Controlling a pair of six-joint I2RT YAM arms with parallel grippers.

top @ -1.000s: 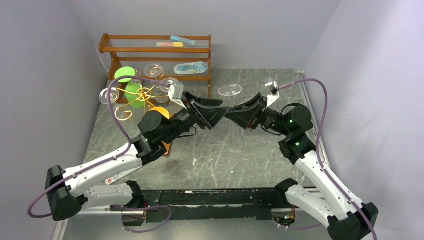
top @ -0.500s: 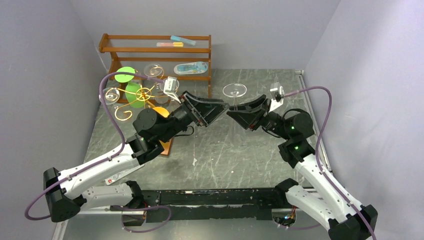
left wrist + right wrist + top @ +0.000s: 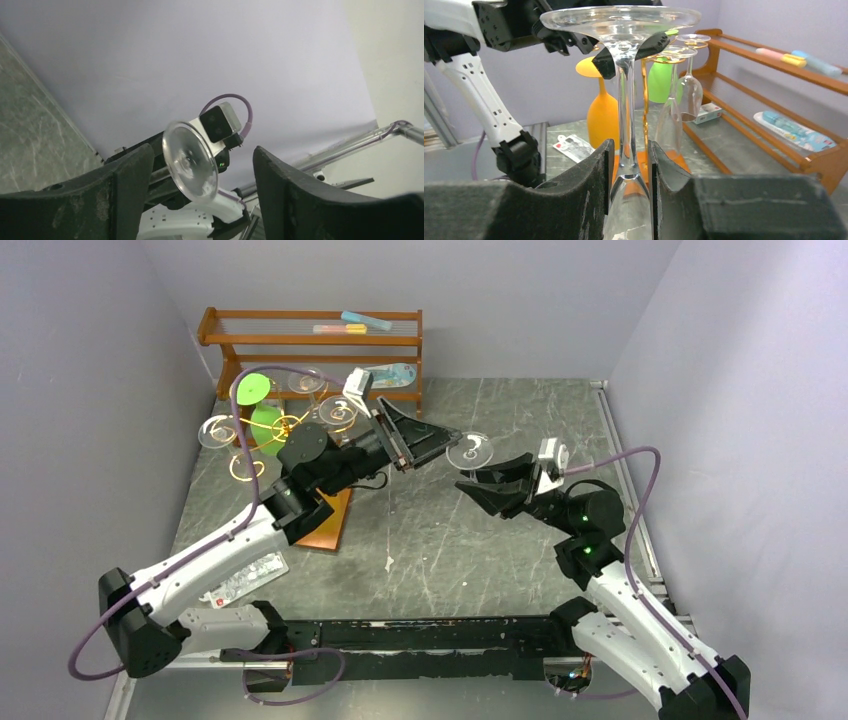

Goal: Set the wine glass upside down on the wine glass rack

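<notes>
A clear wine glass (image 3: 626,90) stands upside down, foot up, in my right gripper (image 3: 630,150). The right fingers are shut on it where stem meets bowl. In the top view the right gripper (image 3: 472,484) holds it above mid-table, and the round foot (image 3: 469,450) shows. My left gripper (image 3: 440,443) is open just left of that foot. In the left wrist view the foot (image 3: 190,160) lies between its spread fingers (image 3: 202,151), untouched. The gold wire rack (image 3: 285,426) on its copper-brown base (image 3: 333,522) stands at the back left and holds several hanging glasses.
A brown wooden shelf unit (image 3: 310,340) stands behind the rack and shows at the right of the right wrist view (image 3: 774,85). On the rack hang an orange glass (image 3: 601,107), a green glass (image 3: 659,80) and clear ones (image 3: 686,92). A card (image 3: 245,577) lies front left.
My right gripper has turned almost in place with the glass in it. My left gripper has also turned almost in place.
</notes>
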